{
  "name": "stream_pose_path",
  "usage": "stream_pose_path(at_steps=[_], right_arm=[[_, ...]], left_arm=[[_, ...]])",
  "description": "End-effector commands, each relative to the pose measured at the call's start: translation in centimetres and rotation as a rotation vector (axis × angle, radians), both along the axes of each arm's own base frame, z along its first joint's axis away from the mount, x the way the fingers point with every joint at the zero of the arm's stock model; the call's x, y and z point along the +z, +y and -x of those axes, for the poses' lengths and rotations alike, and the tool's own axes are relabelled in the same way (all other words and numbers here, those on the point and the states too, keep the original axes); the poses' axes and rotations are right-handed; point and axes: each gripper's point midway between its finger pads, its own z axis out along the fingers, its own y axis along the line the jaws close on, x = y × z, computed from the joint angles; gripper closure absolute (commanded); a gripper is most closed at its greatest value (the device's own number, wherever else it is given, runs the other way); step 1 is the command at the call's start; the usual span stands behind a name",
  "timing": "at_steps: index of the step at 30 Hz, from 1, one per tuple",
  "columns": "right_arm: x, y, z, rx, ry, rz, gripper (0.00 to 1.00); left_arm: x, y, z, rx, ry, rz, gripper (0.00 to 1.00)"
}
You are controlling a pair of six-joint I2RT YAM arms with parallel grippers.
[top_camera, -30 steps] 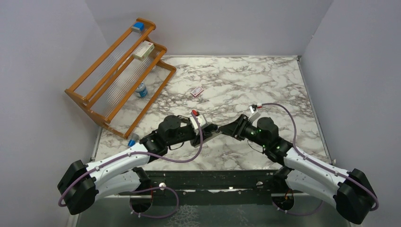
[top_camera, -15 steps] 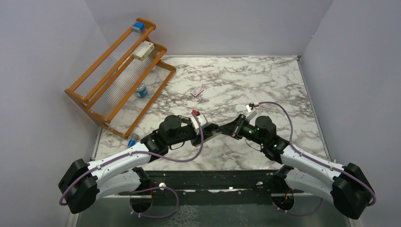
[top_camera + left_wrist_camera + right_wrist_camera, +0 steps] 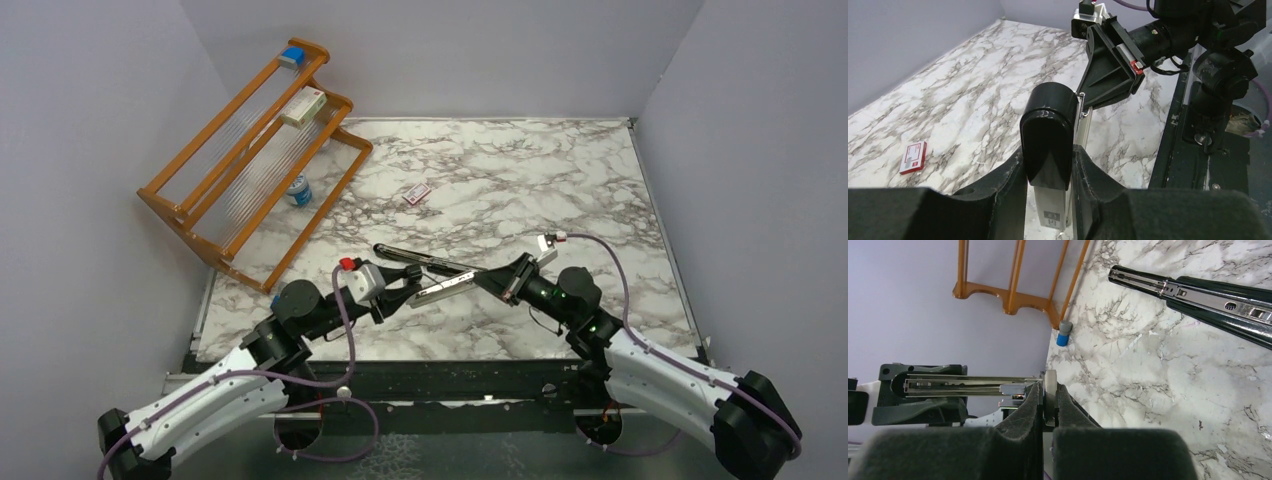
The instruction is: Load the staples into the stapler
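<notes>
The slim black stapler (image 3: pixel 430 262) hangs open just above the marble between my two arms. A second black stapler, with a shiny inner rail, lies on the marble behind it. My left gripper (image 3: pixel 403 288) is shut on the stapler's black rear end (image 3: pixel 1048 120). The silver lower rail (image 3: pixel 450 286) runs from there to my right gripper (image 3: pixel 497 283). That gripper (image 3: pixel 1049 390) is shut on the rail's pale front tip. Loose staples are out of view. Their small red-and-white packet (image 3: pixel 417 193) lies flat farther back.
An orange wooden rack (image 3: pixel 250 150) stands at the back left with a white-and-red box (image 3: pixel 303 107), a blue block (image 3: pixel 291 57) and a small tin (image 3: pixel 298 190). A blue-and-grey cap (image 3: pixel 1064 333) lies by the rack's foot. Grey walls close three sides.
My left arm has drawn back toward the near left with the stapler. The second stapler on the marble has come into view. My right gripper has shut on the rail's front tip.
</notes>
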Motion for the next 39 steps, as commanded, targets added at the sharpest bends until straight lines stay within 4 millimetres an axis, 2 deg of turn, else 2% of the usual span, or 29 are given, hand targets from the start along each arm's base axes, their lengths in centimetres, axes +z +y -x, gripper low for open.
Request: stream_pose_path(at_steps=[1,2,5,10,12,20,26,29,32,37,39], right_arm=[[-3.4,-2.1,-0.8,-0.090,0.039,0.171,0.99],[-2.9,-2.3,-1.0,-0.100,0.028,0.175,0.99],[-0.9,-2.6,-1.5,-0.128,-0.012,0.182,0.99],[2.5,-2.7,-2.1,-0.142,-0.074,0.182,0.99],[3.8,-2.6,-2.4,-0.145,-0.102,0.186,0.99],[7.0,-3.0,-3.0,-0.170,-0.171,0.211,0.99],[8.9,-2.7,-2.6,-0.150,-0.204,0.176,0.99],[9.7,-2.4,-2.2,-0.125,-0.219,0.157,0.99],[10.2,-2.0,-1.9,-0.102,-0.216,0.136,0.99],[10.2,-1.6,-1.2,-0.077,-0.189,0.065,0.99],[10.1,-1.4,-0.9,-0.064,-0.182,0.038,0.99]], left_arm=[[5.1,4.5,-1.5,0.216,-0.088,0.154,1.00],[5.0,5.1,-1.4,0.234,-0.080,0.158,1.00],[4.8,7.2,-1.0,0.295,-0.059,0.179,0.84],[5.4,10.7,-0.4,0.398,-0.039,0.250,0.65],[5.6,11.7,-0.4,0.431,-0.032,0.254,0.61],[6.6,13.4,0.0,0.479,-0.048,0.211,0.43],[7.7,14.1,0.2,0.492,-0.087,0.193,0.39],[7.7,13.3,0.2,0.460,-0.099,0.161,0.39],[7.2,11.2,0.2,0.383,-0.107,0.105,0.39],[4.9,5.9,0.1,0.181,-0.102,-0.036,0.38],[3.7,3.8,0.2,0.093,-0.097,-0.088,0.33]])
